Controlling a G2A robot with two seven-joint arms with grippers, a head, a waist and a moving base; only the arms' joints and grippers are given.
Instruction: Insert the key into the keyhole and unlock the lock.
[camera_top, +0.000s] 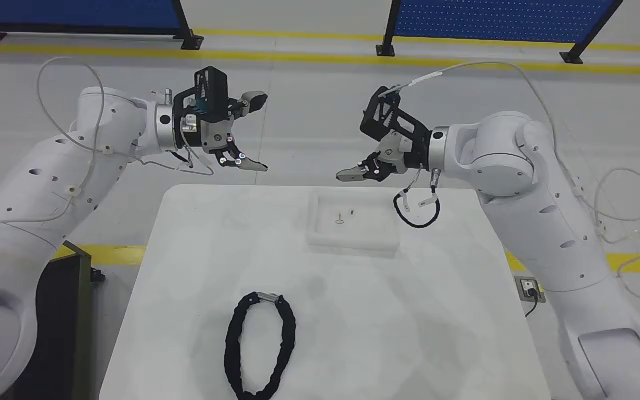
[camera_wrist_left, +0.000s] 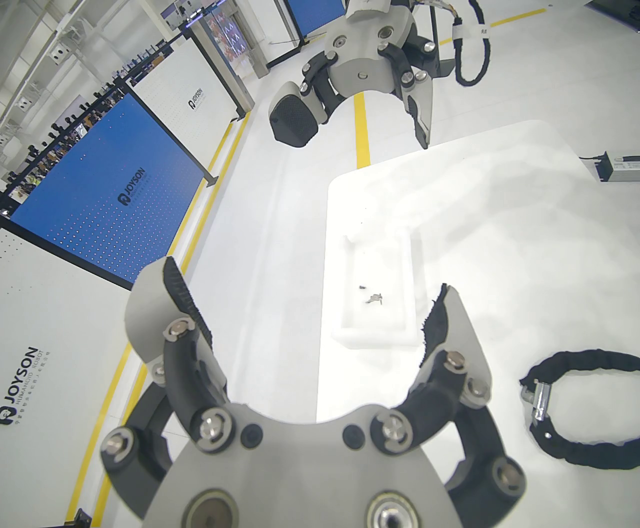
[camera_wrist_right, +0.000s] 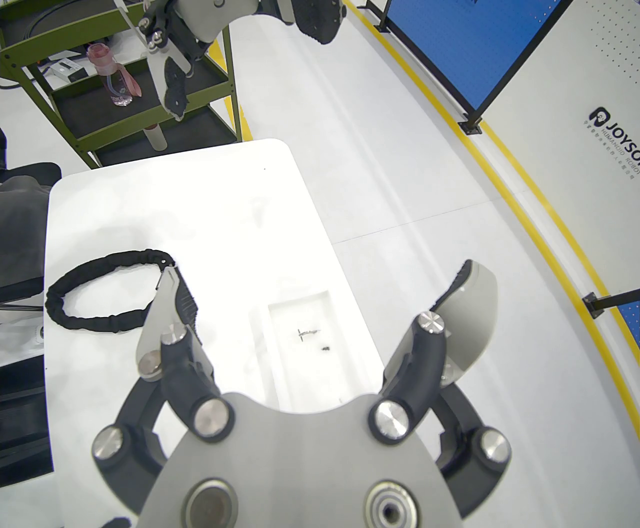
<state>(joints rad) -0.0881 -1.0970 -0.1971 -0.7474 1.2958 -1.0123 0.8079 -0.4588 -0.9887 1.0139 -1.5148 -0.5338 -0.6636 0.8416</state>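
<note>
So the key (camera_top: 341, 213) is just lying flat inside the shallow white tray (camera_top: 322, 238), which sits at the far middle of the table (camera_top: 450, 320). Nothing's touching it. It's tiny. Going by the left wrist view, the key (camera_wrist_left: 375, 299) lies crosswise to the long side of the tray (camera_wrist_left: 375, 340), so its long axis runs roughly toward and away from the robot. Honestly can't tell which end is the tip. The right wrist view has the key (camera_wrist_right: 307, 332) at the same crosswise angle, with a little dark speck (camera_wrist_right: 326, 347) just beside it in the tray (camera_wrist_right: 257, 325).

The lock (camera_top: 236, 350) is a black sleeved loop lying flat on the table, nearer the robot and a bit left of middle, well apart from the tray. It's a stretched oval with the long axis running near to far. Its metal head (camera_top: 268, 297) is at the far end, on the tray's side. Which way the keyhole faces, no idea.

Both claws are spread wide with nothing in them. The left claw (camera_top: 254, 133) hangs above the far left corner of the table. The right claw (camera_top: 358, 148) hangs above the far edge, near the tray's far right corner. They face each other, both clear of the table.
</note>
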